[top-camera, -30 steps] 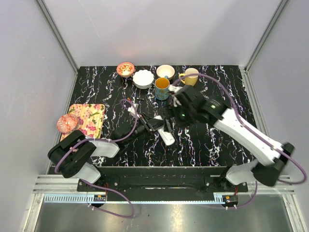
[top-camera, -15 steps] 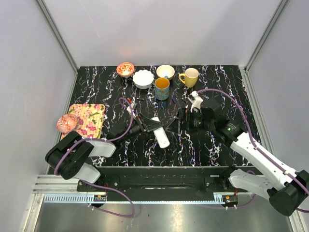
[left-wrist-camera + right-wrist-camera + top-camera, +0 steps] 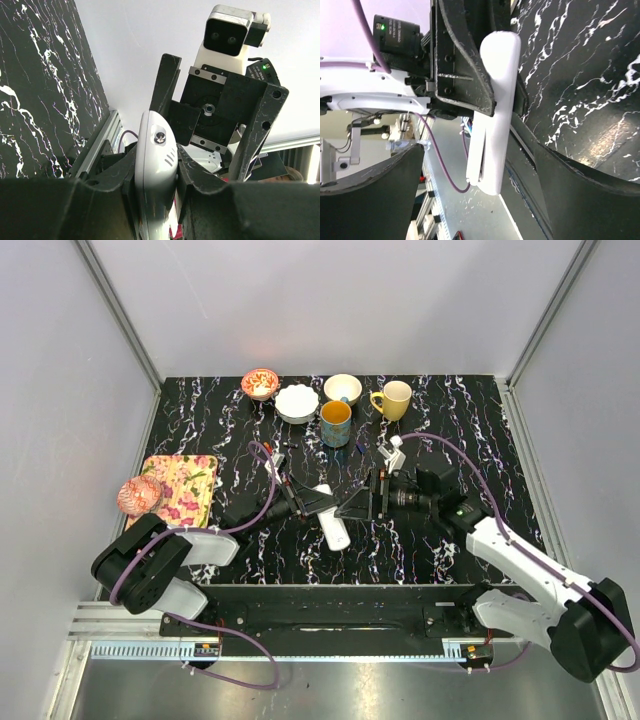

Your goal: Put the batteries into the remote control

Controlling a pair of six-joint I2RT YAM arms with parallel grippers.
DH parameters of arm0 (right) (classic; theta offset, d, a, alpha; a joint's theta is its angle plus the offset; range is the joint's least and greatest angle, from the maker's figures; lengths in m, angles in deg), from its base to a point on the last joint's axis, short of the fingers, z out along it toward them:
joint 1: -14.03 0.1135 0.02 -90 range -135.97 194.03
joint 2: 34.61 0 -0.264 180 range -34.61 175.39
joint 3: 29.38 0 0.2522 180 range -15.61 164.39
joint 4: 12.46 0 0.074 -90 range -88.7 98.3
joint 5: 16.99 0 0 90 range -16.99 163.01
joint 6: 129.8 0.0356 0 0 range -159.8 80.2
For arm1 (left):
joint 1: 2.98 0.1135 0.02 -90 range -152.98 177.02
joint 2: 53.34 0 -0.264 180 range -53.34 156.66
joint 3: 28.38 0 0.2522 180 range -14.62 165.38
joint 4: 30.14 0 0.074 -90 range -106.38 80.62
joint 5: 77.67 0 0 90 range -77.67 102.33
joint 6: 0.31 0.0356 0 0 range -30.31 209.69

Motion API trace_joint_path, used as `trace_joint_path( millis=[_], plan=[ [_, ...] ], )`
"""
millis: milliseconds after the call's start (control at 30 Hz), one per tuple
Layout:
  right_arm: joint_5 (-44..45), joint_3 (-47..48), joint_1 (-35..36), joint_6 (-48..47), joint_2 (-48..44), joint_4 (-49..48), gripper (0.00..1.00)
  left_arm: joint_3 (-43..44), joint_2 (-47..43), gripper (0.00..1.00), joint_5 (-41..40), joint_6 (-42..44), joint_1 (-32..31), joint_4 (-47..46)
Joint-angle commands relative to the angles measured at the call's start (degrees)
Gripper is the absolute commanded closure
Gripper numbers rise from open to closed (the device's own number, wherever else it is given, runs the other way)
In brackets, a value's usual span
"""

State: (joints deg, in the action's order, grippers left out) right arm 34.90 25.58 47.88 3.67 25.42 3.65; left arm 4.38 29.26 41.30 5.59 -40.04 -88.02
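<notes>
My left gripper (image 3: 318,502) is shut on the remote control (image 3: 331,516), a slim white bar held off the black marble table (image 3: 450,430) near the middle. In the left wrist view the remote control (image 3: 156,160) is pinched between both fingers, its screw end pointing away. My right gripper (image 3: 358,505) stands open just right of it, facing it with nothing between its fingers. In the right wrist view the remote control (image 3: 497,105) hangs ahead of my open gripper (image 3: 480,195), a seam open along its lower edge. I cannot make out the batteries.
Along the back stand a red bowl (image 3: 260,383), two white bowls (image 3: 296,402), a blue mug (image 3: 336,423) and a yellow mug (image 3: 393,399). A floral board (image 3: 182,486) with a pink patterned bowl (image 3: 139,496) lies at the left edge.
My right arm has turned beside the remote control, on its right side, and its gripper now faces it, open. The left gripper has kept its hold and shifted the remote slightly.
</notes>
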Motion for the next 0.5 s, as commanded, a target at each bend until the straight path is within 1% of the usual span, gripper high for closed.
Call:
trace_joint_path(
  millis=[0, 267, 467],
  plan=[
    [-6.89, -1.37, -0.18, 1.71, 1.67, -7.45, 0.05, 1.3, -1.57, 1.0, 1.26, -0.54, 0.14, -7.29],
    [-10.49, -2.69, -0.18, -0.04, 5.09, -6.65, 0.11, 1.47, -1.92, 1.0, 0.91, -0.63, 0.14, -7.38],
    [-12.69, -3.66, -0.18, 1.62, 6.59, -10.17, 0.15, 1.3, -2.01, 1.0, 0.91, -0.54, 0.06, -7.38]
  ],
)
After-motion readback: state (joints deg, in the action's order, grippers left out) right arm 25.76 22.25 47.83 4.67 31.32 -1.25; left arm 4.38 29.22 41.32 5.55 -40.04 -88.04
